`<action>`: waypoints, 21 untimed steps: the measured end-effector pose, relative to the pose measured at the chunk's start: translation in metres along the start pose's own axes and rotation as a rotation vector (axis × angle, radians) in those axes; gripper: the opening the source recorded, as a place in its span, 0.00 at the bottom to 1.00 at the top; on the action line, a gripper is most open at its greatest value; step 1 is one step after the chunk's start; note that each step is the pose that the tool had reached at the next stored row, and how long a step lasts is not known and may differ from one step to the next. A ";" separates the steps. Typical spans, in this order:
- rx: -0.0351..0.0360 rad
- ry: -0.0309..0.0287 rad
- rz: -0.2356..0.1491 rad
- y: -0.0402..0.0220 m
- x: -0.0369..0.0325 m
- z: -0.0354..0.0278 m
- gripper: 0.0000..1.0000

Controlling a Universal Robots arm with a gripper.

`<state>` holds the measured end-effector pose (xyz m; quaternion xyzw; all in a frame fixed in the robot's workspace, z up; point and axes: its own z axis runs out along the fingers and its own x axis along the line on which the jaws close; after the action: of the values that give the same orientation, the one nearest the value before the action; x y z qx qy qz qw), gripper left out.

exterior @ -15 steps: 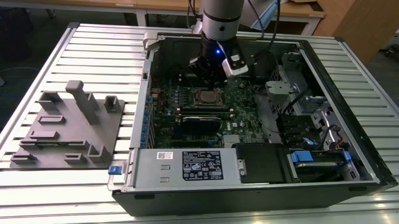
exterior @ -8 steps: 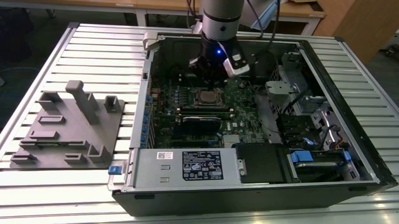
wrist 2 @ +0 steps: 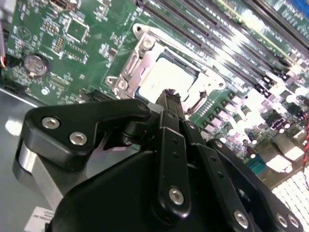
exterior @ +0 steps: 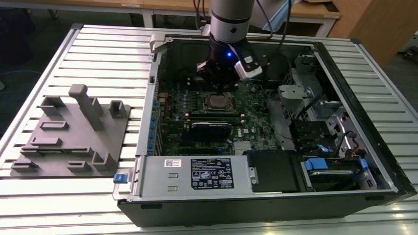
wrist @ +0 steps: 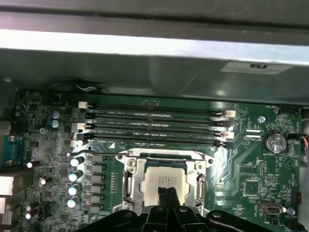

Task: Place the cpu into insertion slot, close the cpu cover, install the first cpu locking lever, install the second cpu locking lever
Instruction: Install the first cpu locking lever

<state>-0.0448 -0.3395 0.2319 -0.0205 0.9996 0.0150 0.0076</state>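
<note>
Slatted metal table point(exterior: 52, 205) carrying an open computer case point(exterior: 261, 208) laid on its side, with wooden desks beyond.

Nearest in the first wrist view: black gripper point(wrist: 167, 192), jaws drawn together into a narrow tip, gripping nothing. Hovers just above the cpu point(wrist: 159, 176). Pale square chip already seated in the insertion slot point(wrist: 124, 193), with the silvery cpu cover point(wrist: 164, 157) lying down around its edges. Locking levers: hooked or not, hard to tell from here.

Risks, as a judgement. Scratching or over-pressing the bare chip face, from a straight drop of the tip. Snagging and bending the thin cover, from a sideways slip. Whipping of a springy, unhooked lever toward the memory sticks point(wrist: 154, 126) just beyond the slot, from a lost grip.

Containers, near to far in the exterior view:
- The case, holding a boxy power supply point(exterior: 209, 174) against its near wall.
- The green motherboard point(exterior: 176, 112), with the slot mid-board.
- A drive cage point(exterior: 326, 166) with a blue handle, toward the exterior view's right.
- The slot itself, holding the chip.

On the exterior view's left, apart from the case, a grey moulded fixture point(exterior: 65, 142) with upright posts and shallow pockets.
</note>
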 end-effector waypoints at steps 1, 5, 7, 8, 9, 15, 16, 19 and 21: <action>0.0000 -0.0001 -0.001 0.0001 0.0016 0.0000 0.11; 0.0001 -0.0001 -0.001 0.0003 0.0081 -0.0001 0.11; 0.0001 -0.0001 -0.001 0.0005 0.0122 -0.0001 0.11; 0.0001 -0.0001 -0.001 0.0006 0.0143 -0.0001 0.11; 0.0001 -0.0001 -0.001 0.0007 0.0170 -0.0001 0.11; 0.0007 -0.0012 0.039 0.0010 0.0242 0.0008 0.11; 0.0007 -0.0014 0.043 0.0010 0.0248 0.0009 0.11; 0.0008 -0.0014 0.043 0.0010 0.0251 0.0009 0.11; 0.0008 -0.0014 0.043 0.0011 0.0258 0.0009 0.11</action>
<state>-0.0706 -0.3395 0.2306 0.0008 0.9999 0.0148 0.0080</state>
